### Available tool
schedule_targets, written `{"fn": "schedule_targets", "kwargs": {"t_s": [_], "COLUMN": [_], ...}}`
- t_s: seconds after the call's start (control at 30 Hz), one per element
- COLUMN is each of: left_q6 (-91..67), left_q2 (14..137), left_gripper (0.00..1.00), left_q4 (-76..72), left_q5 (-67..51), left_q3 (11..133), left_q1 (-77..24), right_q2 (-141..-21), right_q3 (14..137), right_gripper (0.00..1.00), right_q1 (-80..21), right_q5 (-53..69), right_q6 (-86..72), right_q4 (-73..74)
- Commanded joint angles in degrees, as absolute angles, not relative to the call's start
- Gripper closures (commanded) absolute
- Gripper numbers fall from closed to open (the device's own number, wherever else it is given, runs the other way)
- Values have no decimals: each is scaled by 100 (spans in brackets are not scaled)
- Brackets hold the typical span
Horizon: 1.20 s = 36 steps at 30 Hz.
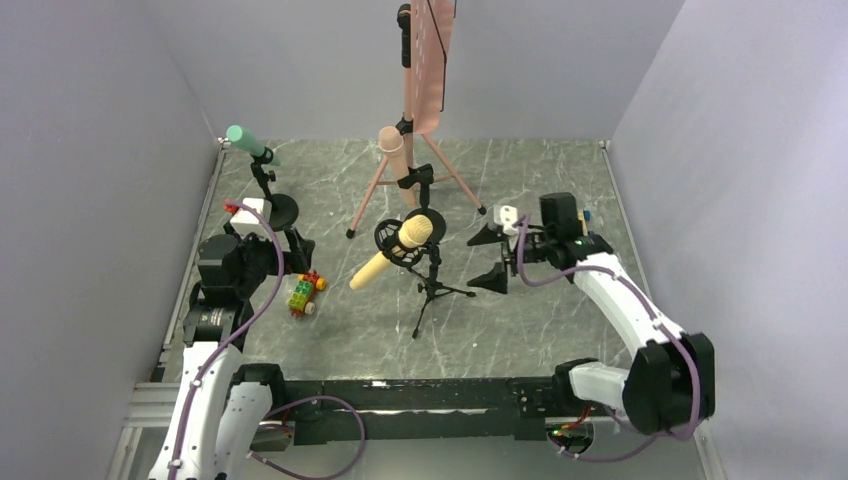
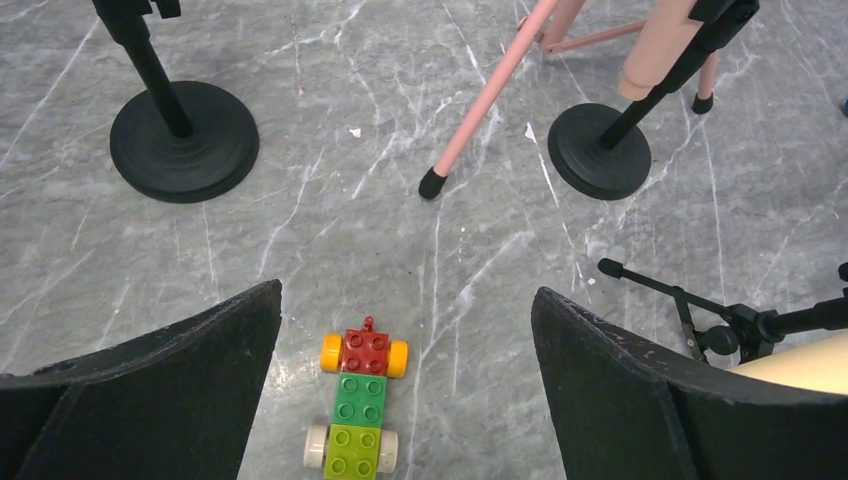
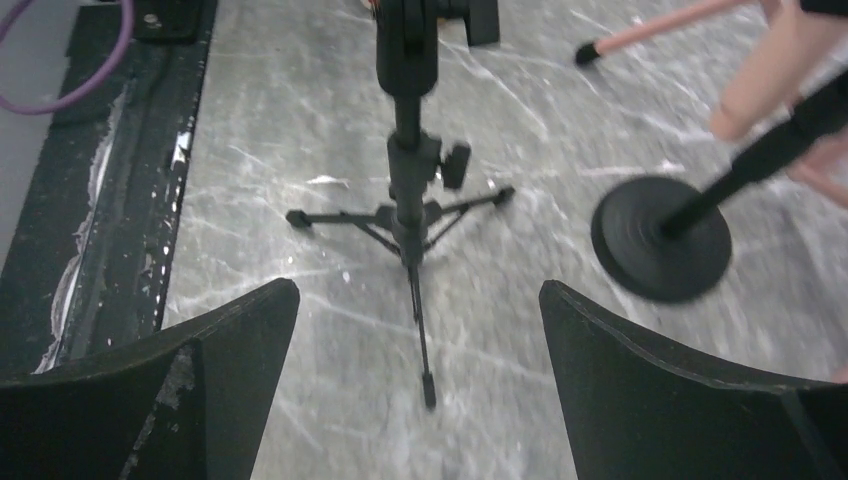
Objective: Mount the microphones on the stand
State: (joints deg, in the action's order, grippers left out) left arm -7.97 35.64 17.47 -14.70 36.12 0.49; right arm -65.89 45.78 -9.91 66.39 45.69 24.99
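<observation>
A yellow microphone sits in the shock mount of a black tripod stand at the table's middle. A pink microphone sits on a round-base stand. A green microphone sits on another round-base stand at the back left. My left gripper is open and empty, above a toy brick car. My right gripper is open and empty, to the right of the tripod stand, which shows between its fingers.
A tall pink tripod holding a pink board stands at the back middle; one of its feet shows in the left wrist view. Grey walls close in both sides.
</observation>
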Motion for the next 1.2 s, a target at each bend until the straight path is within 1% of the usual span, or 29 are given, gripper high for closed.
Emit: {"fn": "schedule_targets", "kwargs": {"t_s": [0.0,0.1,0.23,0.3,0.37,0.47,0.5,0.6,0.77,0.9,1.0,1.03,1.1,1.17], "left_q6": [-686,-677,-668,-668,-668,-669,-668,-668,-668,-675,-668,-668,-660,-655], "left_q2": [3589,3612,3571,3558,3559,3572,3576,3558,3573,3594,3595,3593,3586,3586], "left_gripper": [1,1,1,1,1,1,1,1,1,1,1,1,1,1], "left_q4": [1703,1729,1721,1715,1715,1722,1723,1724,1717,1727,1748,1742,1753,1752], "left_q5": [-1318,-1326,-1318,-1327,-1342,-1362,-1362,-1337,-1352,-1355,-1335,-1325,-1312,-1297], "left_q3": [3744,3769,3763,3762,3762,3770,3770,3771,3771,3777,3779,3779,3779,3779], "left_q1": [42,36,36,35,35,40,36,35,38,35,35,35,37,35], "right_q2": [-7269,-7700,-7833,-7935,-8036,-8191,-8265,-8440,-8401,-8333,-8279,-8249,-8139,-7926], "right_q3": [5267,5480,5295,5257,5179,4886,4880,4979,4772,4563,4452,4407,4340,4322], "right_gripper": [5,8,11,16,23,27,29,35,47,68,89,94,100,100], "right_q1": [-1577,-1792,-2042,-2181,-2320,-2434,-2455,-2542,-2562,-2566,-2552,-2526,-2437,-2265], "right_q5": [6926,6844,6724,6798,6815,6824,6863,6910,6987,7091,7131,7140,7155,7124], "right_q6": [4913,4516,3574,3168,2710,1658,1509,1646,1632,1479,1242,1157,1115,1408], "right_q4": [2161,1845,619,192,-318,-1567,-1702,-1475,-1585,-1903,-2185,-2294,-2369,-2025]}}
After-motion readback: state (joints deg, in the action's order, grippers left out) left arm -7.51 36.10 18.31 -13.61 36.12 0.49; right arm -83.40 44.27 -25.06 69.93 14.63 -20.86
